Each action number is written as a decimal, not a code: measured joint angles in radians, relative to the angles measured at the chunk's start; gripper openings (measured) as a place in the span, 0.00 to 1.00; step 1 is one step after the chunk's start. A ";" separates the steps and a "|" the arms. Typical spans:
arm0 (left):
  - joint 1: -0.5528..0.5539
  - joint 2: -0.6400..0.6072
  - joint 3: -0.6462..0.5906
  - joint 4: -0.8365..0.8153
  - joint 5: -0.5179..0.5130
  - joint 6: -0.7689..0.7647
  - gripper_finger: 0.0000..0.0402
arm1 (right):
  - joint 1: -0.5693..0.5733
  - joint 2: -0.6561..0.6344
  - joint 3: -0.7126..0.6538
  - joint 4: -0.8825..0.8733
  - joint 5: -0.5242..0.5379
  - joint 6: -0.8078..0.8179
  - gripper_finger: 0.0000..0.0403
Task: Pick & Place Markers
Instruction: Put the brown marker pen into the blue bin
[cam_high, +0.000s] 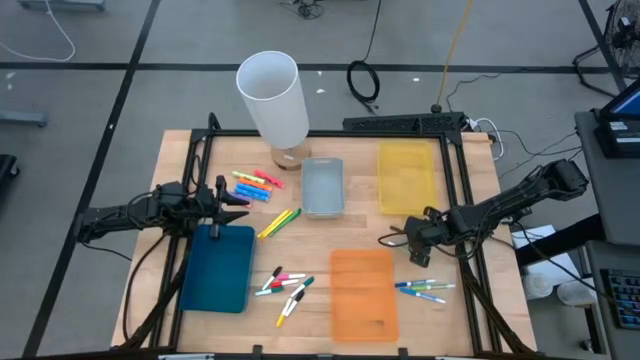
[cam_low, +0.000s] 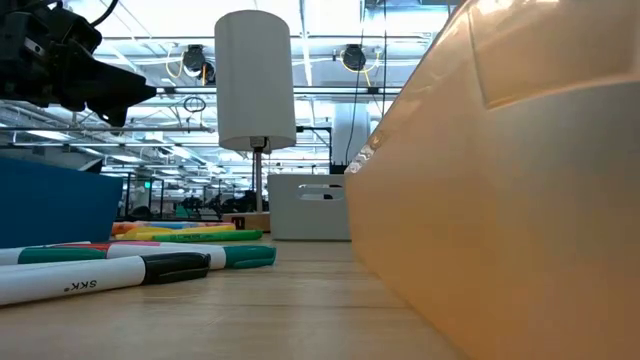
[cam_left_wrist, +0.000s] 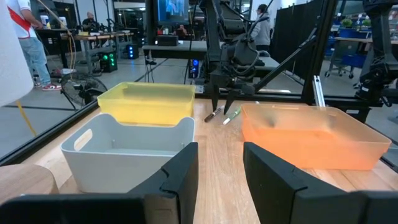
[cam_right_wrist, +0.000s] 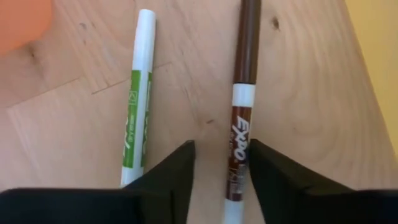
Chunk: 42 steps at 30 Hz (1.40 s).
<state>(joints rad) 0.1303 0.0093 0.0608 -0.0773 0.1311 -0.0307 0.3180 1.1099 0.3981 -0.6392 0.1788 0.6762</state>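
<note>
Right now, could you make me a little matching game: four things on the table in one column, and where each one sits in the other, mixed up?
Things:
1. Yellow tray
2. Orange tray
3. Blue tray
4. Grey bin

Places, seen from the camera above:
A. Just below the left claw
B. Between the tall white cylinder and the yellow tray
C. Far edge of the table, above the right claw
D. Near edge, with white markers on its left and blue ones on its right

Pairs: 1-C, 2-D, 3-A, 4-B
</note>
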 joint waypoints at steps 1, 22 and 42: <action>0.000 0.000 0.000 0.000 0.000 0.000 0.33 | 0.000 0.000 0.000 0.000 0.000 0.000 0.27; 0.000 0.000 0.000 0.000 0.000 0.000 0.33 | 0.000 0.001 -0.002 -0.008 -0.001 0.055 0.03; 0.000 0.000 0.000 0.000 0.000 0.000 0.33 | 0.000 0.001 -0.002 -0.005 -0.001 0.071 0.03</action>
<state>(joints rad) 0.1304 0.0093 0.0608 -0.0774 0.1313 -0.0307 0.3180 1.1107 0.3965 -0.6437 0.1776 0.7475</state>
